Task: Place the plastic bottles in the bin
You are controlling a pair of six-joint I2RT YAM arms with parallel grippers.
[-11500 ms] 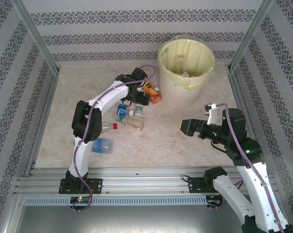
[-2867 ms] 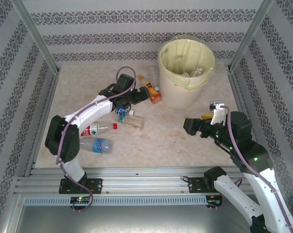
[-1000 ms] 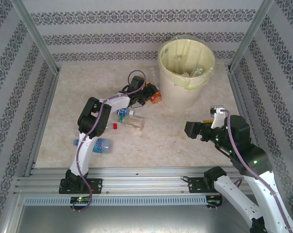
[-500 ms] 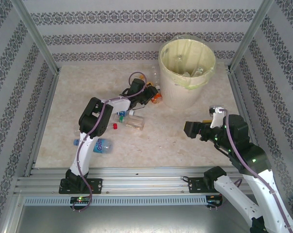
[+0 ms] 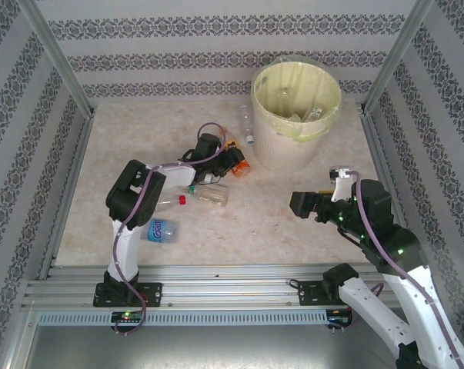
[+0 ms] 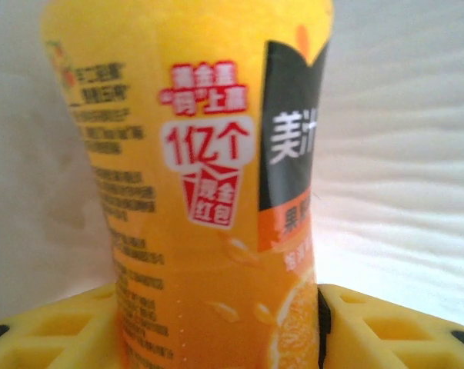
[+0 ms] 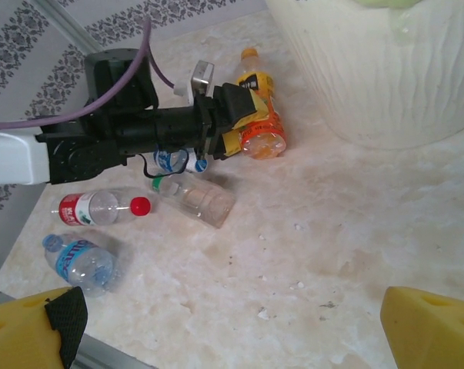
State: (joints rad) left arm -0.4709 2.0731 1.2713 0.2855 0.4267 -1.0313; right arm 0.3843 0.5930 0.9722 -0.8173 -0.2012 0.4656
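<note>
Left pincer (image 5: 235,161) now clamped on orange bottle (image 7: 264,138), drawn slightly back since half-second ago; bottle low over counter (image 5: 255,227), beside bin (image 5: 293,154). Right pincer (image 5: 296,204) spread wide, idle. Lift due.

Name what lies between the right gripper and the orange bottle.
Bare table, seen in the right wrist view, separates the right gripper from the orange bottle.

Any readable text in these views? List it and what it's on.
"1亿个": red on a white badge, orange juice bottle label.
"美汁": white on black, same label, cut off at the edge.
Remaining print on that label: blurred.
Blue-label bottle, red-label bottle: too small to read.
</note>
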